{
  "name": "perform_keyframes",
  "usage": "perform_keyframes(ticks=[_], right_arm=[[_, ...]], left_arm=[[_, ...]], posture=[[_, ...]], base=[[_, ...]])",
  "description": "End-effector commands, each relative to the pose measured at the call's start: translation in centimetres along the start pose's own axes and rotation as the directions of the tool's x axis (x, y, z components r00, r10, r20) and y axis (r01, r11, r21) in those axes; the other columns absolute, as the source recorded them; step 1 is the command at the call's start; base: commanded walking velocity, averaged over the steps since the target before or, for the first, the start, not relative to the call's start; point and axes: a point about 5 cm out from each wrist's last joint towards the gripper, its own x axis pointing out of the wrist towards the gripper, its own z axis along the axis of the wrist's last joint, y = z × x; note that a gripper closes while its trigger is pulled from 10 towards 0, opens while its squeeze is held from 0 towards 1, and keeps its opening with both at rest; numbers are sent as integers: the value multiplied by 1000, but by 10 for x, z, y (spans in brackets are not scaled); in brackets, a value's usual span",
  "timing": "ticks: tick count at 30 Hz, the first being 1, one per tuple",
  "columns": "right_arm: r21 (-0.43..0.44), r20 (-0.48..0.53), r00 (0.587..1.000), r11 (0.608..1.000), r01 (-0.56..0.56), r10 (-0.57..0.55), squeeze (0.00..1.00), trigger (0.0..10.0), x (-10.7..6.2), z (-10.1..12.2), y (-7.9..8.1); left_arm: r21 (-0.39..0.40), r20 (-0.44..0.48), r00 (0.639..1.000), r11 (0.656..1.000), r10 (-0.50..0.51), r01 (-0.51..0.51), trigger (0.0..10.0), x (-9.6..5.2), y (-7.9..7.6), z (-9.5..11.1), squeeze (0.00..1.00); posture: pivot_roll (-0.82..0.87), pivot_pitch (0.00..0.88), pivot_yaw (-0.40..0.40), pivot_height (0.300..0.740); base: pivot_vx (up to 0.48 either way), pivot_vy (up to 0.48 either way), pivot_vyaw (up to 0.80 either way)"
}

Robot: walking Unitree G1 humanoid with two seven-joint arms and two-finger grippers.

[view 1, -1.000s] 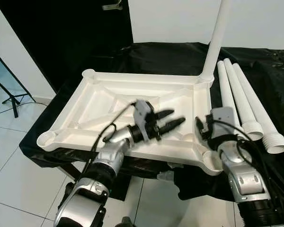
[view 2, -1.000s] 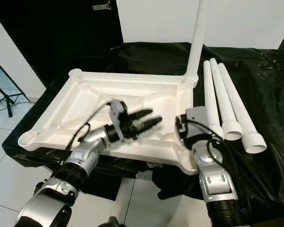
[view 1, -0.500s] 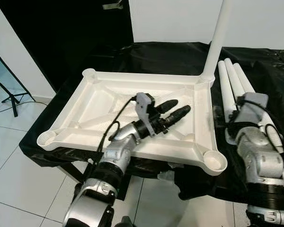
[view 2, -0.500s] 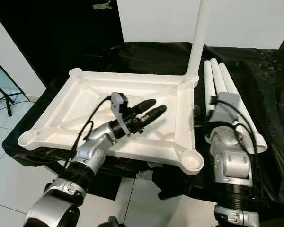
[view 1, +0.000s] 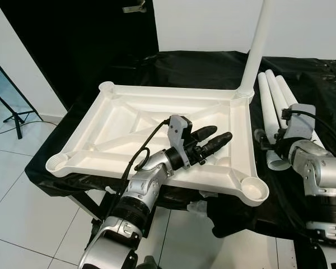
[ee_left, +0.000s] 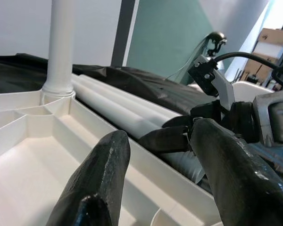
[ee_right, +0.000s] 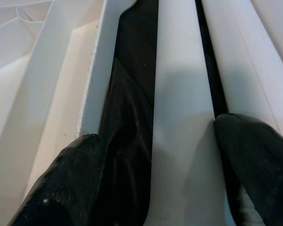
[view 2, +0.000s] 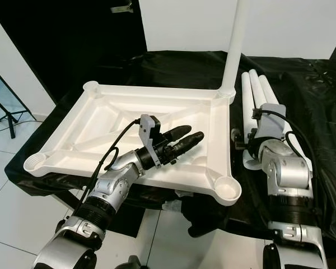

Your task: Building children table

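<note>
One leg (view 1: 256,47) is fitted upright in the inverted tabletop (view 1: 129,120); three loose legs (view 2: 252,92) remain. The right gripper (ee_right: 153,155) is spread open around the nearest leg, ungripped. The left gripper (view 1: 210,143) is held open, empty, above the tabletop.

White tabletop (view 1: 129,120) lies upside down, ribs showing. One leg (view 1: 256,45) stands upright in its far right corner. Three loose legs (view 1: 277,101) lie side by side just off its right edge.

Even bright indoor light, head views sharp. Soft shadows inside upturned white plastic tabletop (view 1: 129,120). Faint sheen on black plastic sheet (view 1: 201,67). Wrist views: near black fingertips (ee_left: 101,183) blurred.
</note>
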Motion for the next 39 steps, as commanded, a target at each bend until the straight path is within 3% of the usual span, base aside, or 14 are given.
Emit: perform_keyframes(ticks=[1, 7, 12, 21, 22, 24, 26, 36, 39], right_arm=[[49, -52, 998, 999, -20, 23, 0, 10000, 4, -4, -2], [104, -103, 994, 995, -12, 23, 0, 10000, 10, -5, -7], [251, -205, 976, 968, -22, 75, 0, 10000, 17, -9, -8], [326, -307, 944, 945, -19, 125, 0, 10000, 28, -20, -5], [342, -308, 942, 939, -20, 132, 0, 8745, 30, -22, -4], [354, -310, 941, 935, -21, 138, 0, 8745, 31, -22, -3], [380, -292, 945, 925, -26, 146, 0, 0, 33, -23, -1], [368, -178, 978, 929, -34, 106, 0, 0, 33, -13, 1], [295, -91, 996, 955, 27, 0, 0, 0, 32, -6, -4]], left_arm=[[3, -22, 1000, 1000, 10, -10, 10000, -1, 0, -3, 0], [-1, -35, 999, 1000, 21, -21, 10000, -2, -3, -6, 0], [-7, -48, 998, 1000, 29, -30, 10000, -2, -4, -9, 0], [1, -75, 997, 1000, 22, -22, 10000, 2, -7, -13, 0], [1, -77, 997, 1000, 23, -23, 10000, 2, -7, -14, 0], [1, -78, 997, 1000, 24, -24, 10000, 2, -7, -14, 0], [1, -80, 996, 1000, 25, -25, 10000, 2, -8, -14, 0], [2, -89, 996, 999, 32, -32, 10000, 1, -8, -16, 0], [1, -94, 995, 1000, 30, -30, 10000, 2, -8, -18, 0]], posture=[[113, 0, 33, 740], [121, 0, 28, 740], [117, 0, 30, 740], [115, 0, 34, 740], [118, 0, 34, 740], [118, 0, 34, 740], [122, 0, 34, 740], [112, 0, 41, 740], [96, 0, 49, 740]], base=[[0, 0, 0], [0, 0, 0], [0, 0, 0], [0, 0, 0], [0, 0, 0], [0, 0, 0], [0, 0, 0], [0, 0, 0], [0, 0, 0]])
